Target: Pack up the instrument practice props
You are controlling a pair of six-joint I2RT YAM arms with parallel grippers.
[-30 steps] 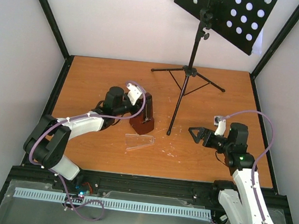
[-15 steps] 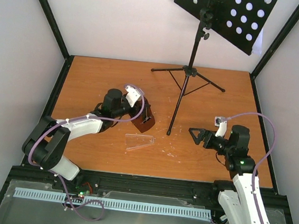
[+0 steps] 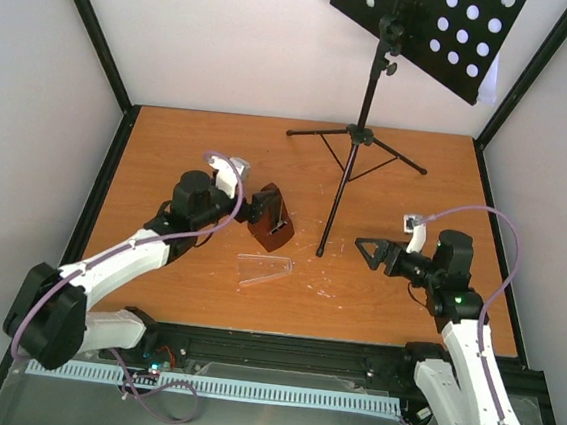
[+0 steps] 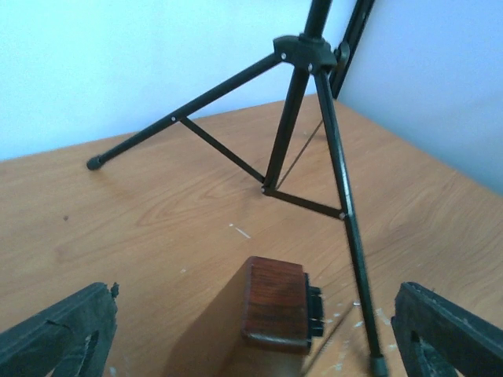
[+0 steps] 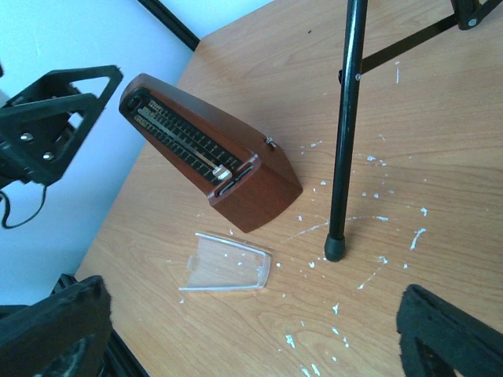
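The main risk sits at the metronome [image 3: 271, 221]. It stands on the tabletop [image 3: 179, 152] on its own base, held by nothing, and it narrows toward the top. A sideways sweep by the left end effector [image 3: 247, 205], just left of the metronome, could tip it. It would then fall onto the clear cover [image 3: 264, 269] lying flat just on the near side of it, or against the music stand [image 3: 356, 137], whose nearest leg ends just right of the metronome. The stand is tall and top-heavy (its perforated desk hangs high above), so a knock on that leg may topple it.

The left end effector is spread wide, one finger on each side of the metronome's top in the wrist view, touching nothing. The right end effector [image 3: 367, 253], right of the metronome beyond the stand leg, also gapes wide and carries nothing.
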